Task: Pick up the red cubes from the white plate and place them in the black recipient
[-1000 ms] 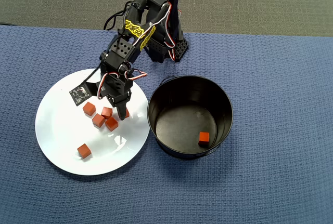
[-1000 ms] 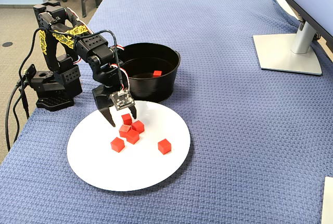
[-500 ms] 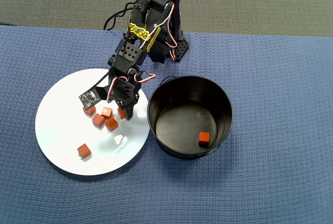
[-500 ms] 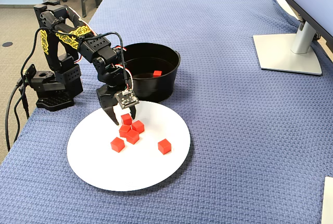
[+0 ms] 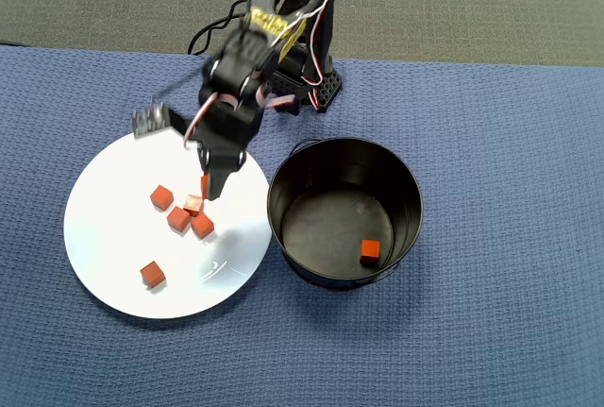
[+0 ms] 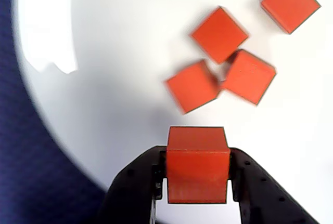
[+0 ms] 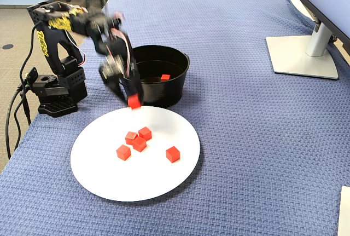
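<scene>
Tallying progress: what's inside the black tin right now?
One red cube lies on the black tin's floor, near its wall. In the fixed view the near wall hides part of the floor; overhead shows nothing else inside.

Overhead, side, close wrist cameras

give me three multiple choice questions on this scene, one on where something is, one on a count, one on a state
1. Where is the black recipient relative to the white plate in the overhead view?
A. right of it
B. left of it
C. stacked on it

2. How many red cubes lie on the plate, not counting the gripped one?
A. two
B. five
C. six

3. What is the end effector doing?
A. open and empty
B. shut on a red cube
C. resting inside the recipient

Answers:
1. A, the tin sits beside the plate's right edge.
2. B, five cubes rest on the plate in the fixed view.
3. B, the wrist view shows a cube clamped between both fingers.
</scene>
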`<act>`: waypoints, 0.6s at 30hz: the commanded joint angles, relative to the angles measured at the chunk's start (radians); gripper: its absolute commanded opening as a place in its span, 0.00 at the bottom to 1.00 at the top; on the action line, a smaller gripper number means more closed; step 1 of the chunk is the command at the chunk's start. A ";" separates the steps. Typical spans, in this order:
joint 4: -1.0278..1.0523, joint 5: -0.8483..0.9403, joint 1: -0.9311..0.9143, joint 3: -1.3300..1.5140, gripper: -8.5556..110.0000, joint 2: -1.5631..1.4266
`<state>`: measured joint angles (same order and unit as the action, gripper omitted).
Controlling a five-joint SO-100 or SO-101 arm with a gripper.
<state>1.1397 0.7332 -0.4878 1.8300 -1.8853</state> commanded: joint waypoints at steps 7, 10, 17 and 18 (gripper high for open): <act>0.196 -0.370 0.445 -0.233 0.07 -0.213; 0.299 -0.321 0.675 -0.179 0.29 -0.236; 0.272 -0.305 0.508 -0.179 0.36 -0.238; 0.258 -0.285 0.446 -0.172 0.36 -0.233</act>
<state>1.4174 0.4004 0.1028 1.6935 -2.1077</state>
